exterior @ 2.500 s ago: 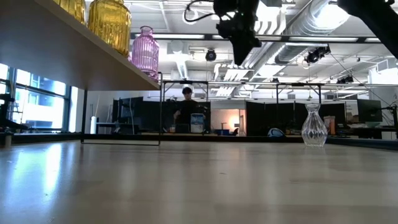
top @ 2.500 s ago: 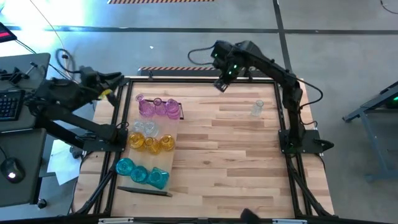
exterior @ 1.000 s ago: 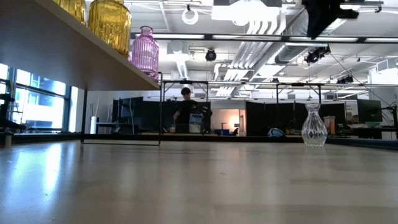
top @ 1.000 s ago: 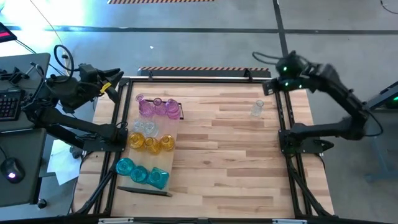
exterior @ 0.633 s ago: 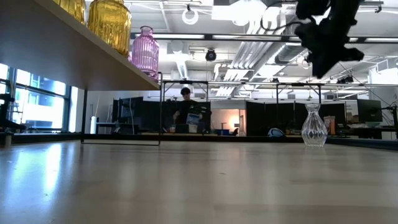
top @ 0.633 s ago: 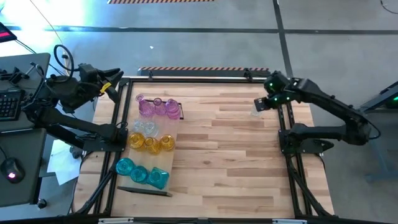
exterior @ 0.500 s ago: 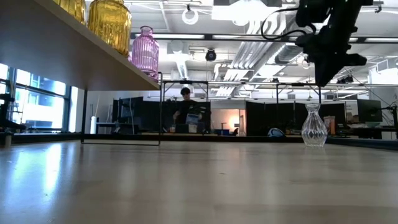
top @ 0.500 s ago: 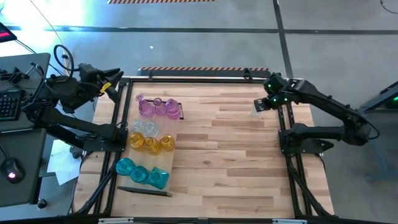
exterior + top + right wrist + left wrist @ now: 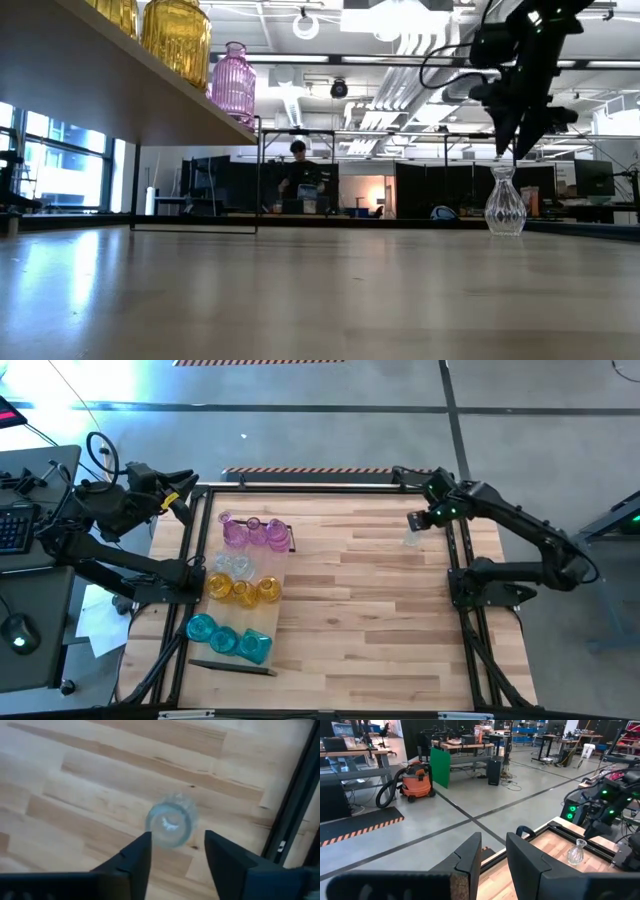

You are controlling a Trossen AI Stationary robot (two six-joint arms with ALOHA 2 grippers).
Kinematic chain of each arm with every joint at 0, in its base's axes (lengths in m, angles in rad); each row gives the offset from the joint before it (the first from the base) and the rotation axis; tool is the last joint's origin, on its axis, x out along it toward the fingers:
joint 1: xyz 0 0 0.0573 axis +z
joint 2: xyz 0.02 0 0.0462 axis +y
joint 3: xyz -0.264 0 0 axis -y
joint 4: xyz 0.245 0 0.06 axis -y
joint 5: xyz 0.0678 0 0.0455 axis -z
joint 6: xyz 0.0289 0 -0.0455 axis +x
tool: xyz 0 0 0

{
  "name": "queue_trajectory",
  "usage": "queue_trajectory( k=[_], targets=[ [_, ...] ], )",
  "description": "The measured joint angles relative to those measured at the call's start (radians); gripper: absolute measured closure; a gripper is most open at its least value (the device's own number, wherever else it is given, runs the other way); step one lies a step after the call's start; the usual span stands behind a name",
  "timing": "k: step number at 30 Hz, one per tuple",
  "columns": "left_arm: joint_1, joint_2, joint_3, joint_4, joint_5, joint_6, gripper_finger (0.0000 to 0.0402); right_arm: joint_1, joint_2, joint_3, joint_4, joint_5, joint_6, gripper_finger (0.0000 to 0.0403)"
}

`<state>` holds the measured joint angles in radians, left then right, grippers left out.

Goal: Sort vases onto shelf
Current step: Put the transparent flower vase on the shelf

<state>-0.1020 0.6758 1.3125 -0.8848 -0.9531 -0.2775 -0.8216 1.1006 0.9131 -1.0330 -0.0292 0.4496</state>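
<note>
Left gripper point(image 9: 185, 500) parked off the counter's point(image 9: 370, 610) far left corner, jaws narrowly parted, holding nothing. Shelf point(image 9: 262, 622) along the left side carries pink vases point(image 9: 252, 531), amber vases point(image 9: 243, 591) and teal vases point(image 9: 226, 637), standing in colour groups. Clear vase point(image 9: 504, 203) stands upright, alone near the far right edge. Right gripper point(image 9: 417, 520) hangs directly above its mouth, jaws partly open either side, not touching glass
</note>
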Motion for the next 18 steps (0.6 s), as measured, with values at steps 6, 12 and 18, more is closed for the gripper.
queue_trajectory(
  k=[6, 12, 18],
  targets=[
    [0.0, 0.0, 0.0, 0.0, 0.0, 0.0, 0.0322, -0.025, 0.084, 0.0, 0.018, 0.007, -0.042, 0.0213],
    [0.0, 0.0, 0.0, 0.0, 0.0, -0.009, 0.0322, -0.039, 0.144, 0.0, 0.028, 0.037, -0.074, 0.0215],
    [0.0, 0.0, 0.0, 0.0, 0.0, -0.009, 0.0322, -0.044, 0.194, 0.0, 0.036, 0.039, -0.1, 0.0215]
  ],
)
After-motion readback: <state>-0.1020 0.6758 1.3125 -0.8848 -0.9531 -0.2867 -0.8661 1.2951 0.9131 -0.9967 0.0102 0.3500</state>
